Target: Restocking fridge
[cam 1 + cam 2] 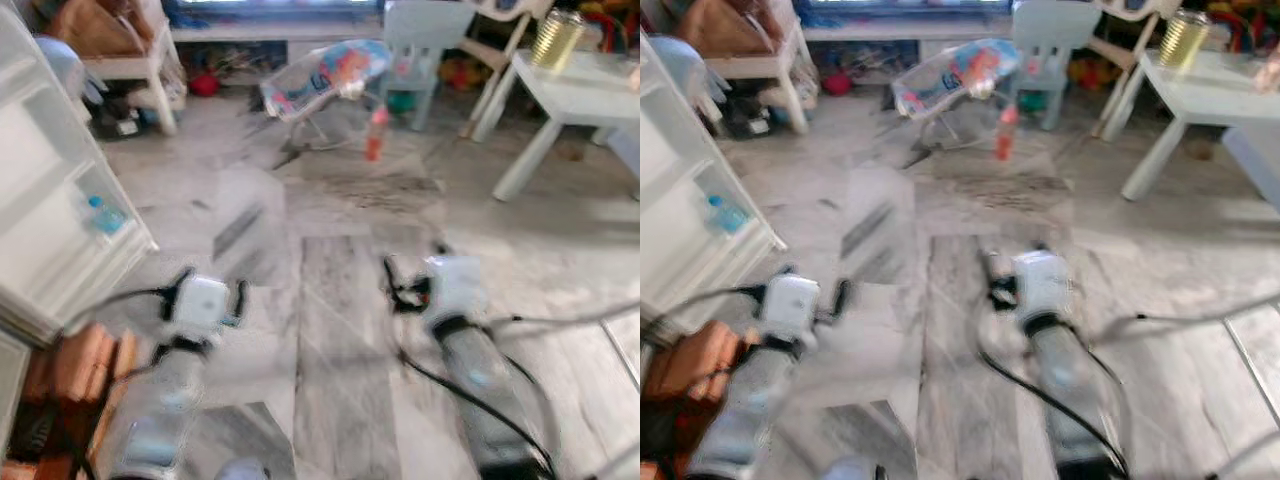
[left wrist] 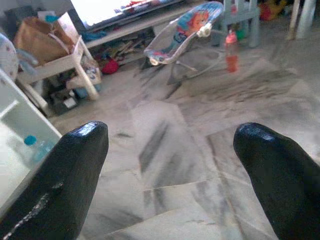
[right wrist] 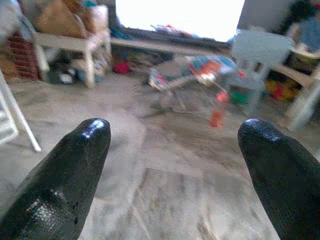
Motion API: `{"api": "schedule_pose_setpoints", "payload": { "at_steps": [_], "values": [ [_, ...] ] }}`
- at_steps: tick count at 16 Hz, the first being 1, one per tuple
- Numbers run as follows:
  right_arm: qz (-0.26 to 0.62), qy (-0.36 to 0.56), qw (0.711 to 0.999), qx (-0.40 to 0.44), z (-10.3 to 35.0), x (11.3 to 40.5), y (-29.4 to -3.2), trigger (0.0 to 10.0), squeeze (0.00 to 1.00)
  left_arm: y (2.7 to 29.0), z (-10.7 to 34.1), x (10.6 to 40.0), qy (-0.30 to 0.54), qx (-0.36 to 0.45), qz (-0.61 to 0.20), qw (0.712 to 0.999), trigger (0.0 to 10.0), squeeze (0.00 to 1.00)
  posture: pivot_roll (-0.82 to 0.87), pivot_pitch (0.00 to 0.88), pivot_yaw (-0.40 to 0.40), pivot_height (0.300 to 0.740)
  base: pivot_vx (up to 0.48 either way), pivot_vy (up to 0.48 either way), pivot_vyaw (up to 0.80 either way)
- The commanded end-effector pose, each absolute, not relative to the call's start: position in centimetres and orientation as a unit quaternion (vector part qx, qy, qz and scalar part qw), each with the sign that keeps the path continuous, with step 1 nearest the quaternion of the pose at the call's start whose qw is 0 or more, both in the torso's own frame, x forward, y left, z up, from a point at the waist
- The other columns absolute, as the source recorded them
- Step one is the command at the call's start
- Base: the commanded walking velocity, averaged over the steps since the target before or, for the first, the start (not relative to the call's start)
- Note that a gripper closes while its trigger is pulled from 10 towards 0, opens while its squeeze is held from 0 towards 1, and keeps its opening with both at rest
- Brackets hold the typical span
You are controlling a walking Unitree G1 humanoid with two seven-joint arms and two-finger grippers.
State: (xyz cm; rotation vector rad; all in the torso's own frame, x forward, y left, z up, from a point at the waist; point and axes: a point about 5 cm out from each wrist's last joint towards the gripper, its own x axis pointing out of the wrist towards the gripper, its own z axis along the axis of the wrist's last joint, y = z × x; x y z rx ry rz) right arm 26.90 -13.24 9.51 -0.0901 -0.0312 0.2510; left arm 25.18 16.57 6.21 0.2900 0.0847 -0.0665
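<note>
Counted on site: one baby bouncer point(image 1: 325, 78), one red bottle point(image 1: 376, 133), one blue-capped bottle point(image 1: 103, 214), one gold can point(image 1: 556, 39), two white tables point(image 1: 590, 95).

Grey-veined marble floor point(image 1: 330, 300) spread across the room. A baby bouncer point(image 1: 325, 78) and a pale blue child's chair point(image 1: 425, 40) stood near the far wall, a white surface point(image 1: 570, 95) at the far right, white shelving point(image 1: 45, 230) along the left edge.
</note>
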Motion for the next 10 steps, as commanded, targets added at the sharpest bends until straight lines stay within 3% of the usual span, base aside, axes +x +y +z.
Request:
{"api": "schedule_pose_setpoints", "payload": {
  "at_steps": [1, 6, 8, 10],
  "values": [
    [0.12, -0.005, 0.991, -0.059, 9.1, 26.71, -14.13, 10.0, 0.0, 15.33, 6.81, 25.72, 0.025, 0.139, -0.047, 0.989, 10.0, 0.0, 0.08, 0.066, -0.022, 0.74, 0.446, 0.0, 0.0],
    [0.131, -0.001, 0.99, -0.058, 8.82, 26.83, -13.83, 10.0, 0.0, 14.81, 6.98, 26.18, 0.021, 0.137, -0.046, 0.989, 10.0, 0.0, 0.09, 0.067, -0.03, 0.74, 0.404, -0.21, 0.0],
    [0.143, -0.01, 0.988, -0.064, 9.09, 26.86, -13.53, 10.0, 0.0, 14.71, 7.07, 26.25, 0.02, 0.138, -0.044, 0.989, 10.0, 0.0, 0.09, 0.068, -0.034, 0.74, 0.381, -0.289, -0.63],
    [0.14, -0.01, 0.988, -0.069, 9.11, 26.97, -13.43, 10.0, 0.0, 14.64, 7.02, 26.24, 0.021, 0.139, -0.042, 0.989, 10.0, 0.0, 0.09, 0.066, -0.035, 0.74, 0.375, -0.294, 0.0]
  ]
}}
